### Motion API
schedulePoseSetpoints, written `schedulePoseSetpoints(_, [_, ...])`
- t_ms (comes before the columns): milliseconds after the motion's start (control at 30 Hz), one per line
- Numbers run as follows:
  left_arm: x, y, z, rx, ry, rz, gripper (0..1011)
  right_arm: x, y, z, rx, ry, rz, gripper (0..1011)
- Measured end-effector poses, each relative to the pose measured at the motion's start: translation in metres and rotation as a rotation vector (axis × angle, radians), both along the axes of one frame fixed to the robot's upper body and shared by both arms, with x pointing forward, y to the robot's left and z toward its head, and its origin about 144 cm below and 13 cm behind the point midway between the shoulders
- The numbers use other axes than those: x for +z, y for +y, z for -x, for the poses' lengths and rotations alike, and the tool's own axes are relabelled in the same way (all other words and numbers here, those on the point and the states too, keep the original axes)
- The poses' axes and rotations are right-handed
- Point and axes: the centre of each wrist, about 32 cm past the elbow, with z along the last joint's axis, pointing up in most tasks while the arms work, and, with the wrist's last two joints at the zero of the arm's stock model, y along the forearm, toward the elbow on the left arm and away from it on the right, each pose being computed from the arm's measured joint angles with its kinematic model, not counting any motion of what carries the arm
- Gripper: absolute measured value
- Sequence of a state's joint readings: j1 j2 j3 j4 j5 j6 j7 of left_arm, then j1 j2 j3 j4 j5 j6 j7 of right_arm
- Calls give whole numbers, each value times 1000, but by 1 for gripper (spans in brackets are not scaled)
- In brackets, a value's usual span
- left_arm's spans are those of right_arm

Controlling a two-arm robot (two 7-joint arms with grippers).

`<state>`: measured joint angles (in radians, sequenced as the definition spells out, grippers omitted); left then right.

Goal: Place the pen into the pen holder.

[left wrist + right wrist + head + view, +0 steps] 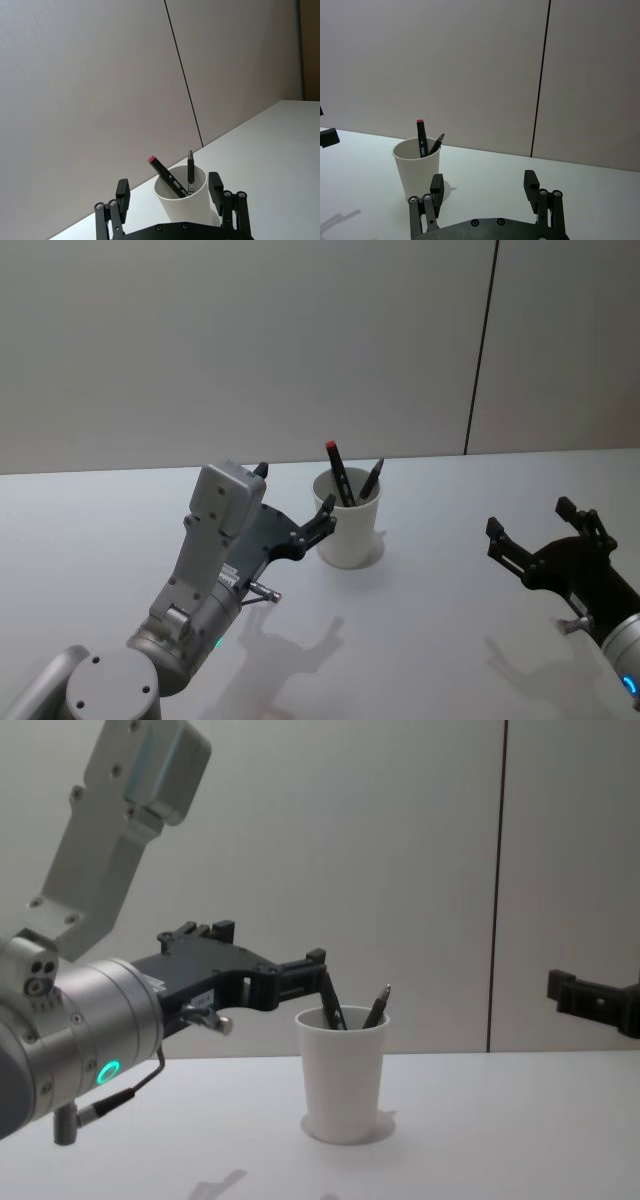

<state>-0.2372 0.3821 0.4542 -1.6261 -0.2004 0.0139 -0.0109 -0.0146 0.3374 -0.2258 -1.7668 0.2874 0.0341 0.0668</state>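
Where the tabletop [450, 640] nears mid-width, the left gripper [294, 490] hangs: jaws wide, empty, one finger just beside the cup [350, 535]. Same cup: white paper, upright, unmarked, near the far edge. In it, marker [338, 472]: black, red end up, leaning left; white print unreadable. In it, pen [371, 478]: dark, near-vertical, metal end up, leaning right. Then bare tabletop. Lastly right gripper [530, 517]: jaws wide, empty, well apart, toward the right edge.

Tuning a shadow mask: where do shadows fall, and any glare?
Head view: soft shadows of the left gripper and right gripper on the table, nearer the robot. Right wrist view: short shadow beside the pen holder. Chest view: no glare.
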Motion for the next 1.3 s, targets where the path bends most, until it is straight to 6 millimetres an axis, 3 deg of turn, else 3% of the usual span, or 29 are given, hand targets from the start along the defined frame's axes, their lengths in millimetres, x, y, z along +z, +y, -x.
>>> schedulePoseSetpoints(1300, [0,0,0,0,0,0,1003,0,0,0,0,0,0,1001])
